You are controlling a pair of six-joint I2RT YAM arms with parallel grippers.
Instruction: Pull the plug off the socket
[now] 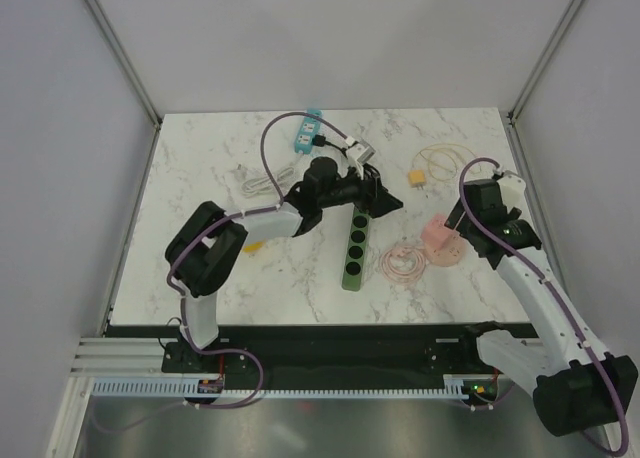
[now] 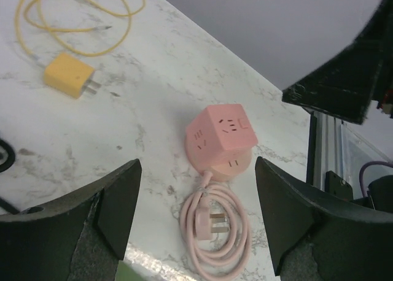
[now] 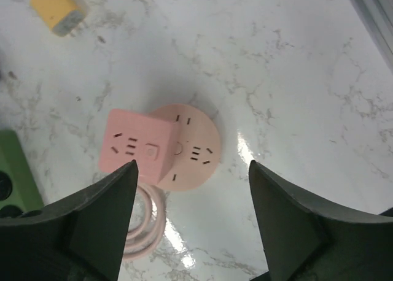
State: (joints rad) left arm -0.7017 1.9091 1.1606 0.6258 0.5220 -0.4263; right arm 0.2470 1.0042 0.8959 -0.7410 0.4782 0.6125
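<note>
A pink cube socket (image 3: 138,147) leans tilted against a round pink socket base (image 3: 193,149) on the marble table. Its pink cord is coiled beside it, with the pink three-pin plug (image 2: 209,223) lying loose inside the coil. My right gripper (image 3: 191,164) hovers just above the cube and base, open, with nothing between its fingers. My left gripper (image 2: 197,161) is open too, pointing at the pink cube (image 2: 221,134) from farther left, over the top end of the green strip (image 1: 355,248). At the back, a black plug (image 1: 317,138) sits in a blue power strip (image 1: 303,131).
A yellow charger (image 1: 416,179) with its looped yellow cable lies behind the pink socket. A white cable (image 1: 255,183) is bundled at the back left. The green strip's end (image 3: 12,170) lies close to the left of the pink cube. The table's right edge runs near my right arm.
</note>
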